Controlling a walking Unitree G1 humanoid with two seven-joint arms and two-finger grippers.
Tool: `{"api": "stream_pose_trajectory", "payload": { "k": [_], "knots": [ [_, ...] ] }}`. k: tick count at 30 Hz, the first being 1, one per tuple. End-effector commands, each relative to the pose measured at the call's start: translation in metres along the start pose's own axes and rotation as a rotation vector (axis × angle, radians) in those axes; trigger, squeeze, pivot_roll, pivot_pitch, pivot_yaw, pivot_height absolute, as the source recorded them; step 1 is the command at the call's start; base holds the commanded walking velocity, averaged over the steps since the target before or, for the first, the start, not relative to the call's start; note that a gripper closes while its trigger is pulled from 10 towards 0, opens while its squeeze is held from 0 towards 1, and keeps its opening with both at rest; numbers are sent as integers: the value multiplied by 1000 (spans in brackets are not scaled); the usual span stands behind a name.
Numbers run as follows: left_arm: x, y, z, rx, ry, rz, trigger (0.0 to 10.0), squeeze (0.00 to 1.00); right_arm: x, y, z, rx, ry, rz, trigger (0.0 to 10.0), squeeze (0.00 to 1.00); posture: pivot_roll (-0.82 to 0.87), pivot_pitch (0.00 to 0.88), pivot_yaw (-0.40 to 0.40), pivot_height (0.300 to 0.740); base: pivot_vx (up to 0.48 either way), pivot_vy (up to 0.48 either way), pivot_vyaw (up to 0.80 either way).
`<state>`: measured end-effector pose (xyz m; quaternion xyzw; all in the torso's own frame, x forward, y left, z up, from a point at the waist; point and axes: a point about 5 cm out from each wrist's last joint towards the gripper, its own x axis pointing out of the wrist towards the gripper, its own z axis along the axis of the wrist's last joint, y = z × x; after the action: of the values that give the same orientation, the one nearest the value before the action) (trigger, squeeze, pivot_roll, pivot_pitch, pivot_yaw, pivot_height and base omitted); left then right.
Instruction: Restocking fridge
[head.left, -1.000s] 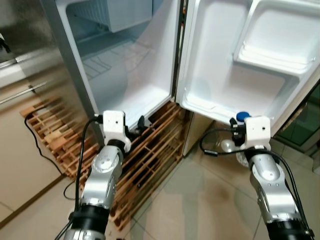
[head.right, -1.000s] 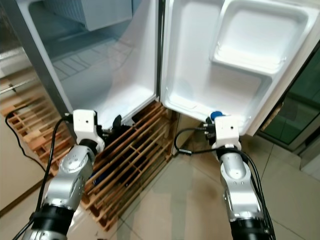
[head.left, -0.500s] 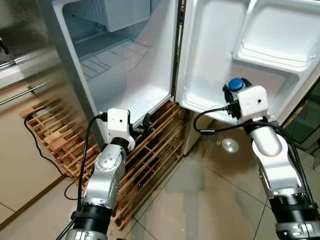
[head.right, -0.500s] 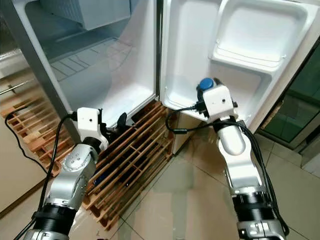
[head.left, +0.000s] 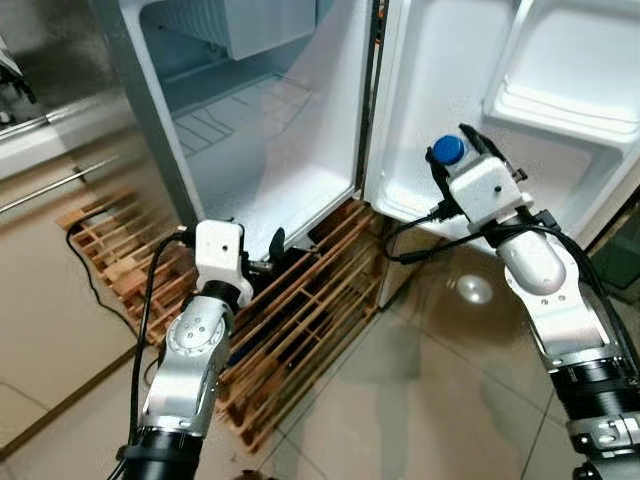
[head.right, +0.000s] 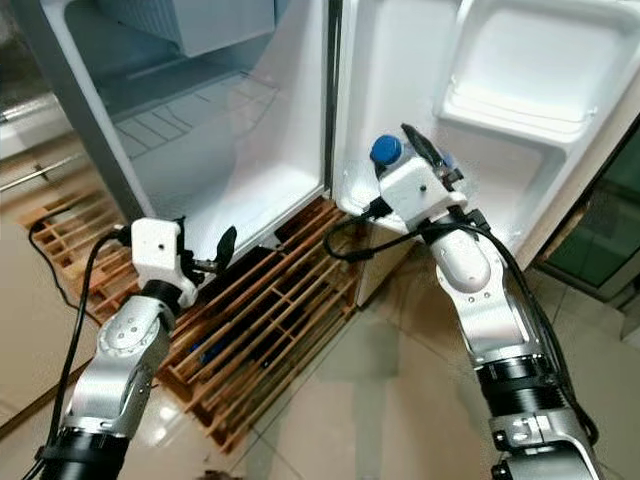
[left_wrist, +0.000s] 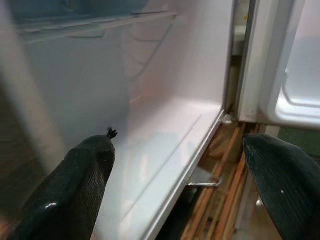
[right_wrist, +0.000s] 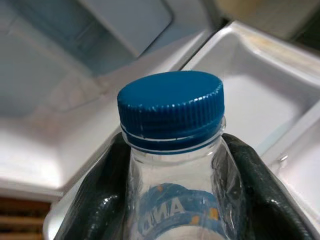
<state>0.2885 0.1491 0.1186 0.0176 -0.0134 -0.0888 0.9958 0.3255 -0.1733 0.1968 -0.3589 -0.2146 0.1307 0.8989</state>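
right gripper (right_wrist: 172, 200) clamps bottle (right_wrist: 172, 150) beside fridge door (head.left: 560, 60) | left gripper (left_wrist: 180, 165) fingers apart

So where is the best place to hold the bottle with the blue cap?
Grip the bottle around the body below the neck, one finger on each side, as the right gripper does: the neck is narrow and round, and the cap's wider rim likely stops slipping.

The two eye views look down from the robot's head at the open fridge (head.left: 270, 130), its door (head.right: 500, 120) and the wooden slats (head.left: 310, 310) on the floor. The left wrist view looks low into the fridge. The right wrist view sits very near a bottle (right_wrist: 175, 165).
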Motion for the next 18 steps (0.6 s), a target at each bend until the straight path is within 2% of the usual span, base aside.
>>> {"api": "stream_pose_trajectory", "payload": {
  "k": [1, 5, 7, 11, 18],
  "knots": [
    [-4, 7, 6, 17, -16, 8, 10000, 0, -2, -3, -2, -76, -31, 6, 10000, 0, -38, 76, 90, 740, 0, 0, 0],
    [-8, 9, 8, 34, -21, 5, 10000, 0, -6, -2, -5, -118, -38, 22, 10000, 0, -28, 85, 101, 740, 0, 0, 0],
    [-12, 10, 11, 63, -23, 0, 10000, 0, -9, -7, -15, -186, -22, 28, 10000, 0, -19, 97, 114, 740, 0, 0, 0],
    [-15, 9, 13, 92, -22, -8, 10000, 0, -11, -14, -20, -244, -21, 20, 10000, 0, -14, 108, 124, 740, 0, 0, 0],
    [-20, 9, 14, 120, -13, -25, 10000, 0, -15, -26, -30, -257, 10, -33, 10000, 0, -14, 118, 137, 740, 0, 0, 0]
  ]
}}
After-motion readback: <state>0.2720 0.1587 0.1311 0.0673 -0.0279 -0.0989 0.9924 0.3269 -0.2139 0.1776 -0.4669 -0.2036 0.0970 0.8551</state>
